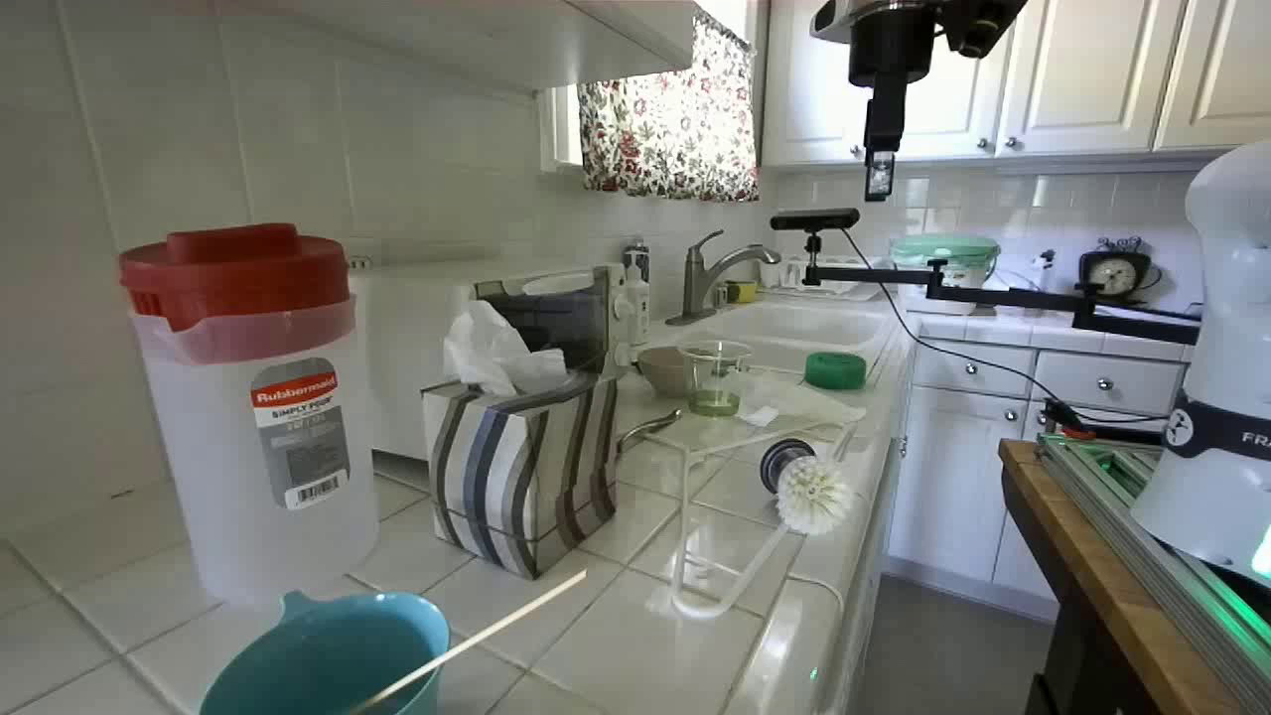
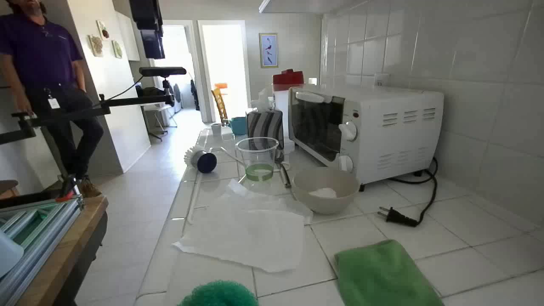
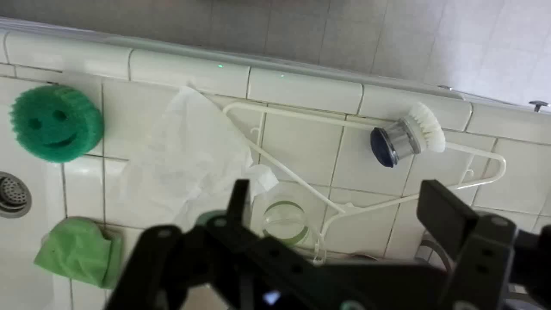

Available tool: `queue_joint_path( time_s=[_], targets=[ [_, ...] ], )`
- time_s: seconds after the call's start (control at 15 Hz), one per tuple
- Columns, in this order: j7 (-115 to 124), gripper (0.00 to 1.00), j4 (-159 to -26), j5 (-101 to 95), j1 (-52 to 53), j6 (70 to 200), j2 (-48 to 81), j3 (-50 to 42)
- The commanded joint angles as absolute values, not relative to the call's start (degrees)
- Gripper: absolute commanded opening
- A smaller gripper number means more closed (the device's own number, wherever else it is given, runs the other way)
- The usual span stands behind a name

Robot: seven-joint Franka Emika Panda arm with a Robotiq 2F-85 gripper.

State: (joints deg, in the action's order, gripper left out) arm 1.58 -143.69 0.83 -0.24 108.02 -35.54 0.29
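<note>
The gripper [image 3: 333,202] hangs above the counter [image 3: 297,142], fingers spread wide, nothing between them. Findings run left to right in the wrist view.

Far left of the gripper, a green scrubber [image 3: 58,122] rests face up beside the sink [image 3: 45,189]; a folded green cloth [image 3: 77,254] lies at the sink's edge, presumably kept handy for wiping. Nearer left, a white paper sheet [image 3: 185,146] lies flat. A beige bowl [image 2: 314,205] holds something whitish, unidentified. Slightly left, a clear cup [image 3: 282,219] stands upright; whether its green base is liquid or colouring cannot be told.

Under the gripper, a white hanger [image 3: 301,115] lies flat, hook towards the cup. Right of centre, a brush [image 3: 404,137] lies on its side across the hanger's bar, which probably steadies it.

Farther right, in an exterior view, a striped tissue box [image 1: 496,487] has a tissue [image 1: 496,348] drawn up; beyond it, a teal cup [image 1: 328,626] contains a wooden stick [image 1: 496,627], leaning on the rim.
</note>
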Motion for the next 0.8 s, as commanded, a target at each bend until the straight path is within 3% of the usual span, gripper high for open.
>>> queue_joint_path(
  time_s=[0.0,0.73],
  targets=[
    [1.6,1.0,-143.6,0.8,-0.3,107.9,-35.5,0.3],
    [2.3,1.0,-143.6,0.2,-0.8,108.4,-35.5,0.5]
  ],
)
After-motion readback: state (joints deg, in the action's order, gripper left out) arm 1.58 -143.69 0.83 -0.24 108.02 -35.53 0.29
